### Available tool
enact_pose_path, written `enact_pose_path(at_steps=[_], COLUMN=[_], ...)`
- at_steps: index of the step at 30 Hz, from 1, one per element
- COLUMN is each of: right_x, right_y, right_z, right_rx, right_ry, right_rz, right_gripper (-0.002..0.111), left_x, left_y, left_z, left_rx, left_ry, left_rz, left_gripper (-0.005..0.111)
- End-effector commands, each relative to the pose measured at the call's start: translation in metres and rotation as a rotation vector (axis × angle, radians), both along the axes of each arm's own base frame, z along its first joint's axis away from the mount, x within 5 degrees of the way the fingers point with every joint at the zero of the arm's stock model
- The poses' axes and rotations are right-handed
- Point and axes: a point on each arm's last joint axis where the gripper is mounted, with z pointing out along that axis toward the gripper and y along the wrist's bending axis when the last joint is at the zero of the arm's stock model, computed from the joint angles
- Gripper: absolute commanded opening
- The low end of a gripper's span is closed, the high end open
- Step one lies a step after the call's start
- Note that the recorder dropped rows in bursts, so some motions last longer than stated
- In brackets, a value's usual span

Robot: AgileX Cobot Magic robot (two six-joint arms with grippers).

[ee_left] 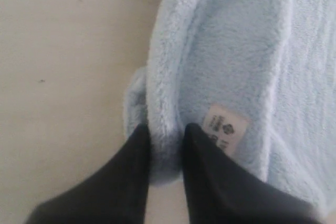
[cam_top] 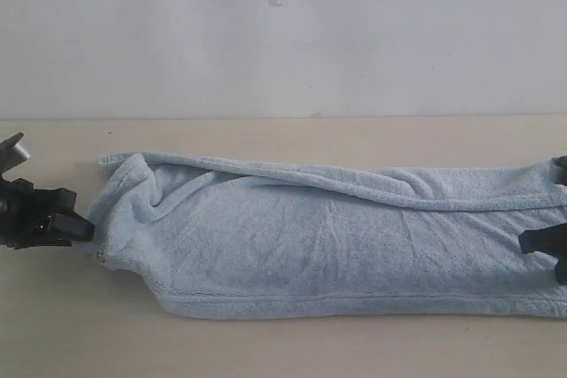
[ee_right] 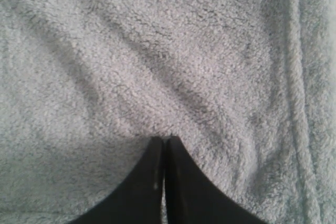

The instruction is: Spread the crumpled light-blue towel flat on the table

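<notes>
Pinching the towel at its end on the left of the frame, my left tool grips a thick rolled hem just beside the white label. The cloth lies as a long doubled band across the table, with a fold line running along its upper part. At the right edge my right tool is pressed together with nothing in it, its tips at the pile. I judge both ends should pull apart evenly and low, then draw the fold open.
</notes>
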Motion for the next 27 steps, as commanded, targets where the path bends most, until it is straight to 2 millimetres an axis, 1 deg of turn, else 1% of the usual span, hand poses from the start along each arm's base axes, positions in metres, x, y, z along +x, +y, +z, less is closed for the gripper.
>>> enact_pose_path(at_steps=[1, 3, 4, 6, 8, 9, 10, 13, 15, 17, 21, 23, 24, 27], right_x=[0.000, 0.000, 0.000, 0.000, 0.000, 0.000, 0.000, 0.001, 0.001, 0.001, 0.000, 0.001, 0.001, 0.003], right_y=[-0.002, -0.002, -0.002, -0.001, -0.001, -0.001, -0.001, -0.001, -0.001, -0.001, 0.000, 0.000, 0.000, 0.001], right_z=[0.003, 0.003, 0.003, 0.003, 0.003, 0.003, 0.003, 0.003, 0.003, 0.003, 0.003, 0.004, 0.006, 0.010], right_rx=[-0.003, -0.003, -0.003, 0.003, 0.009, 0.009, 0.009, 0.011, 0.011, 0.012, 0.017, 0.022, 0.025, 0.035], right_ry=[-0.013, -0.013, -0.013, -0.015, -0.016, -0.016, -0.016, -0.021, -0.024, -0.021, -0.015, -0.010, -0.008, -0.016], right_rz=[-0.004, -0.004, -0.004, -0.011, -0.018, -0.018, -0.018, -0.023, -0.025, -0.024, -0.023, -0.020, -0.018, -0.013], right_gripper=[0.001, 0.001, 0.001, 0.001, 0.001, 0.001, 0.001, 0.001, 0.001, 0.001, 0.001, 0.001, 0.001, 0.001], left_x=[0.002, 0.000, -0.002, -0.007, -0.016, -0.021, -0.029, -0.052, -0.065, -0.074, -0.096, -0.103, -0.105, -0.105], left_y=[-0.005, -0.006, -0.005, -0.003, 0.001, 0.002, 0.003, 0.007, 0.010, 0.012, 0.007, 0.006, 0.005, 0.006], left_z=[0.025, 0.041, 0.055, 0.077, 0.100, 0.107, 0.116, 0.124, 0.120, 0.110, 0.069, 0.053, 0.048, 0.044], left_rx=[-0.077, -0.082, -0.089, -0.095, -0.058, -0.036, 0.003, 0.116, 0.188, 0.223, 0.220, 0.218, 0.212, 0.210], left_ry=[-0.052, -0.081, -0.104, -0.124, -0.137, -0.121, -0.072, 0.080, 0.140, 0.175, 0.269, 0.308, 0.323, 0.325], left_rz=[-0.067, -0.097, -0.102, -0.086, -0.071, -0.061, -0.053, -0.025, -0.003, 0.033, 0.033, 0.034, 0.040, 0.054], left_gripper=[0.004, 0.004, 0.004, 0.004, 0.004, 0.004, 0.004, 0.004, 0.004, 0.004, 0.006, 0.014, 0.020, 0.048])
